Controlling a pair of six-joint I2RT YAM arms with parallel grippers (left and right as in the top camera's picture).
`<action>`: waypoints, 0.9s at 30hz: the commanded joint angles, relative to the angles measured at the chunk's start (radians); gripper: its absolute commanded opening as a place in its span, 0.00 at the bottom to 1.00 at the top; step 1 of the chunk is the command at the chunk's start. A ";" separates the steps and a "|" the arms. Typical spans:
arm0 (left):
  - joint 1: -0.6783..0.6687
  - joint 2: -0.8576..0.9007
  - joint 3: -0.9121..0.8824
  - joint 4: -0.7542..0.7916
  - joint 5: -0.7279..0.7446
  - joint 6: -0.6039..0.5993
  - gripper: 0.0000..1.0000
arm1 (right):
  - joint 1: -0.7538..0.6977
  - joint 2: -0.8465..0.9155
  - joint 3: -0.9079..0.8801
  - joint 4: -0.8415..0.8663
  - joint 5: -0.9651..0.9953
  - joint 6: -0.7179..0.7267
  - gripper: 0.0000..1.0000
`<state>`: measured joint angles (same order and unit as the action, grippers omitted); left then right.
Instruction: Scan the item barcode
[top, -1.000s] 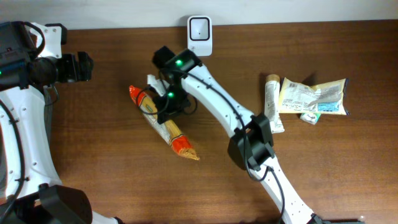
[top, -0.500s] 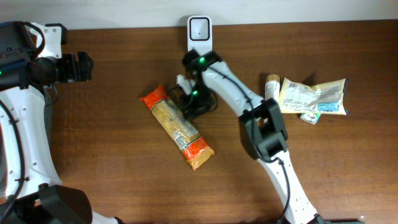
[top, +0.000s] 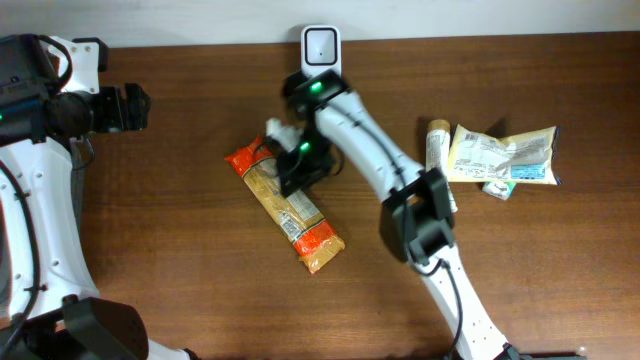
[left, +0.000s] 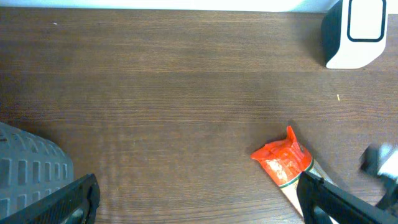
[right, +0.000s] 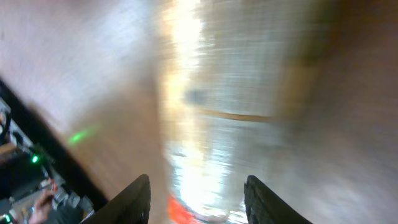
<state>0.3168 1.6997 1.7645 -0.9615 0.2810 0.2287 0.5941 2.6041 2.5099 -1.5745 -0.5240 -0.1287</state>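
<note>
Nearest to us, the orange-ended packet (top: 288, 212) lies flat and slantwise on the table (top: 170, 240), one crimped end toward us and the other toward the far wall. It is the item we take to be in hand for scanning. We see a pale label patch on its upper face, but we cannot tell whether that is the barcode.

Just beyond its middle, the right gripper (top: 290, 175) hangs over the packet's far half. In the wrist view its fingers (right: 138, 200) stand partly apart with the packet a bright blur beyond them. Nothing looks pinched, though the blur keeps us from saying whether a finger touches the wrapper.

Further off to the right, a tube (top: 437, 150) and some pale packets (top: 503, 155) wait well apart from the work. At the far left, the left gripper (top: 128, 108) is spread wide and holds nothing.

Farthest away, the white scanner (top: 321, 47) stands against the wall, near the packet but not facing any part of it.

We judge the scan not yet done. The packet is within reach of the scanner, but it has to be gripped, lifted and turned so its code faces the scanner's window.
</note>
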 joint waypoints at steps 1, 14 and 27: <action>0.007 -0.021 0.005 0.001 0.008 0.016 0.99 | 0.076 -0.005 0.007 -0.020 -0.010 0.040 0.48; 0.007 -0.021 0.005 0.000 0.008 0.016 0.99 | 0.221 -0.005 -0.204 -0.063 0.423 0.292 0.40; 0.007 -0.021 0.005 0.001 0.008 0.016 0.99 | -0.169 -0.014 -0.173 0.155 0.522 0.210 0.39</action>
<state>0.3168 1.6997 1.7645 -0.9615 0.2810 0.2287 0.4866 2.5851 2.3150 -1.4265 0.0746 0.1017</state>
